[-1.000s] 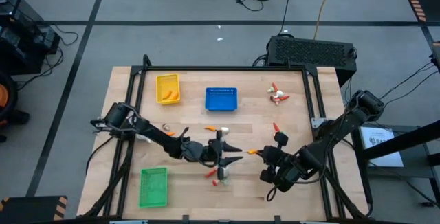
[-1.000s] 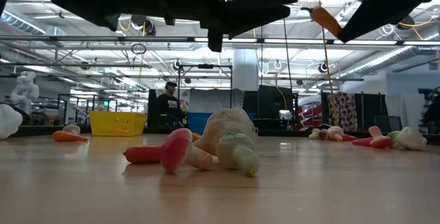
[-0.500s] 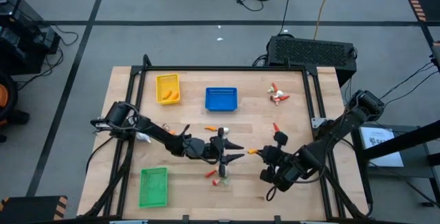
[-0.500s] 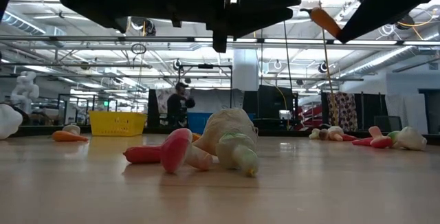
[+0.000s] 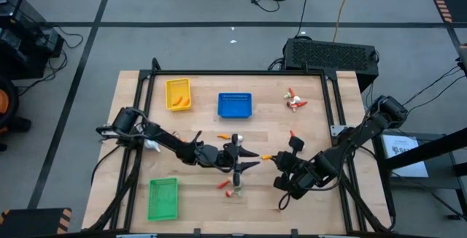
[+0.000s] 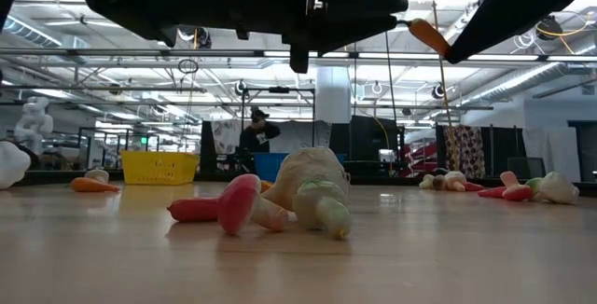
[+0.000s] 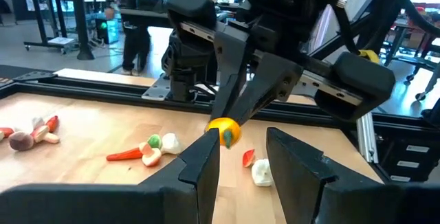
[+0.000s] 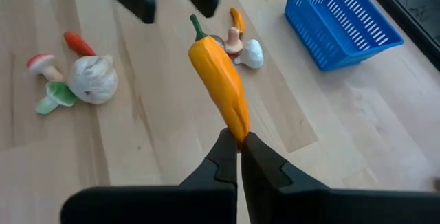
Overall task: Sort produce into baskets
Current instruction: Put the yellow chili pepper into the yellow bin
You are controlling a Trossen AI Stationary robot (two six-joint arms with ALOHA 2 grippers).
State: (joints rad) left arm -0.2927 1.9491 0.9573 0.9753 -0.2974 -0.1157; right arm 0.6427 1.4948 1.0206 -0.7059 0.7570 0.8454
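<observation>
Midway across the pale wooden desk [image 5: 197, 99], the right gripper [image 8: 238, 143] hangs above the surface with its jaws pinched shut on the narrow end of a glossy orange carrot-shaped toy with a green stem [image 8: 217, 83], so the piece is off the wood and pointing toward the left gripper [image 7: 242, 157]. That left gripper hovers over the middle of the desk, jaws spread apart and holding nothing, with the orange piece showing just beyond them. Beneath and beside the left arm lie a whitish garlic-like bulb [image 8: 93, 79], a red-capped toy mushroom [image 8: 42, 64] and a short red pepper-like piece [image 8: 78, 44], close together. A blue slatted plastic basket [image 5: 235, 104] sits near the far edge, centre; a yellow plastic basket [image 5: 178, 94] stands beside it toward the far left corner, with orange pieces inside. A green plastic basket [image 5: 163, 198] rests at the near left corner. A small cluster of red-and-white pieces [image 5: 294, 101] lies near the far right corner.
</observation>
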